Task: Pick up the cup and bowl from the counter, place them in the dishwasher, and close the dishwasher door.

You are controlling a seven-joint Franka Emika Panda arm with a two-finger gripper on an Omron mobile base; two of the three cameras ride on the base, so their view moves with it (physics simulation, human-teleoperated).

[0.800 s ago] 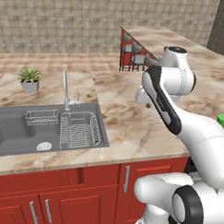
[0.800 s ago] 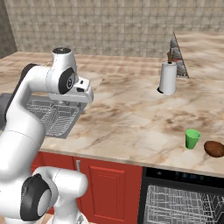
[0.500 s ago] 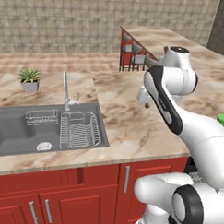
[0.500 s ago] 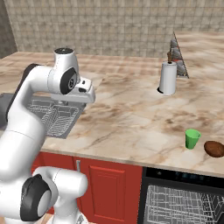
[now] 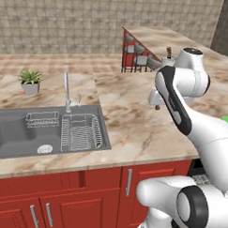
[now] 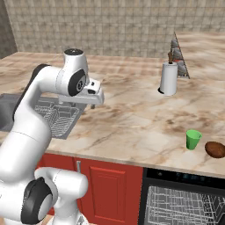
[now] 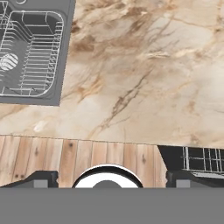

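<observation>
Tabletop (image 6: 132,127): veined marble over red cabinet fronts; carries every item listed below.

Cup (image 6: 192,139): green, upright, near the front edge at the right, directly above the dishwasher. Placed where a short carry down to the rack would suffice. Untouched.

Bowl (image 6: 215,149): brown, rounded, just beside the cup on its right, partly cut off by the frame edge. Whether it touches the cup cannot be told.

Dishwasher (image 6: 184,197): black, built in under the tabletop; wire rack (image 6: 189,206) visible and apparently empty, so the door is judged to be down, ready for loading. The door panel itself cannot be made out.

Pincer (image 6: 93,100): carried high over the middle of the tabletop, well apart from cup and bowl, pointing down. In the hand view its two tips sit wide apart at the bottom corners, nothing between them: open and empty, as suits an approach before the first pick.

Sink (image 5: 21,135): steel, with wire basket (image 5: 82,132) and tap (image 5: 67,91); left of the arm, no part in the task.

Plant (image 5: 30,80): small pot behind the sink.

Paper roll (image 6: 168,78): upright on its holder, far side.

Status: no item yet picked.
</observation>
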